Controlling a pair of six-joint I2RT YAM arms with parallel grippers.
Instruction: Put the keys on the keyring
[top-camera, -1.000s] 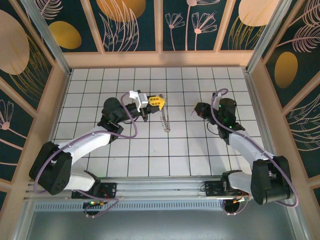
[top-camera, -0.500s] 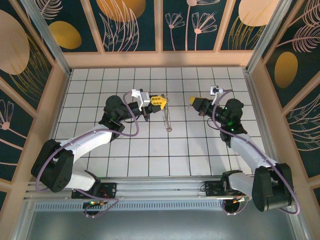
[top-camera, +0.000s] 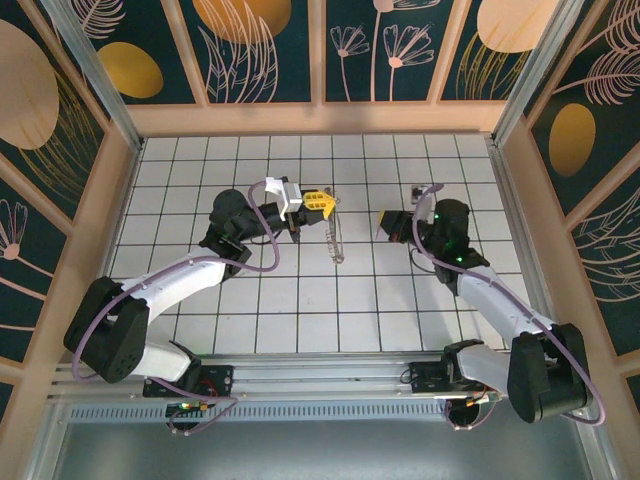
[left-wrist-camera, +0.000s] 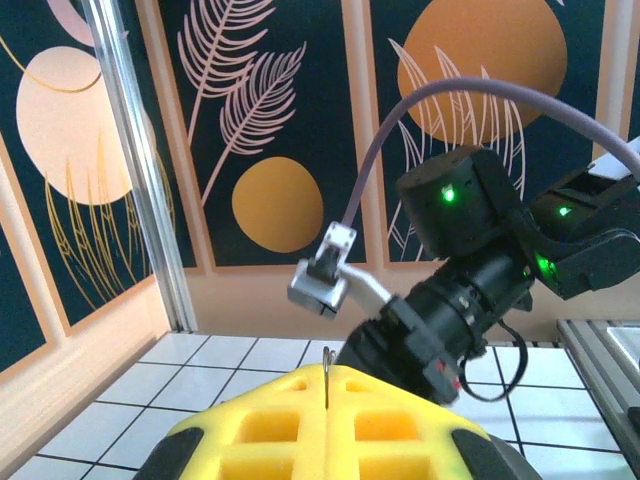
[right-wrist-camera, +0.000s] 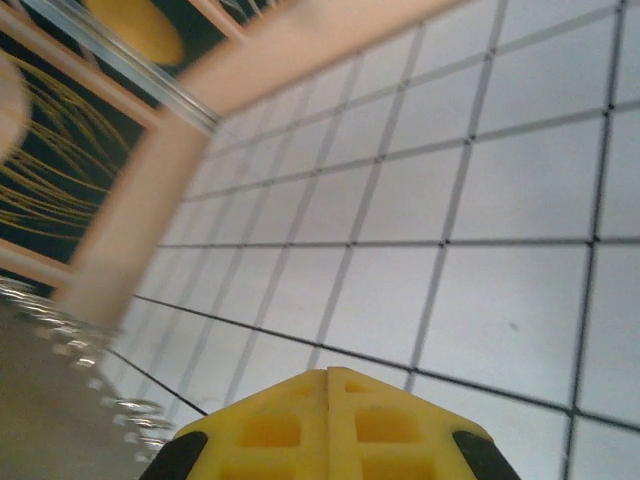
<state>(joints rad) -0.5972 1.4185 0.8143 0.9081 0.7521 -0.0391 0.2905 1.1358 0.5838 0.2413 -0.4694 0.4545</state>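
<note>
The left jaws are seen pressed together, the yellow fingers (top-camera: 314, 202) being clamped on the keyring (top-camera: 334, 240), whose thin dark hoop is presented edge-on in the top view and is stretched from the fingertips toward the near side, over the white tiled bench (top-camera: 300, 310). In the left wrist view a fine wire of the hoop (left-wrist-camera: 326, 362) is shown rising straight out of the seam between the closed fingers (left-wrist-camera: 270, 430), and the right arm (left-wrist-camera: 470, 290) is seen facing them beyond it. The right jaws are likewise held together, with the yellow fingers (top-camera: 383, 222) turned toward the keyring but kept apart from it. In the right wrist view the fingers (right-wrist-camera: 270, 430) are met along a closed seam above the tiles; whether anything is pinched between them cannot be told.
</note>
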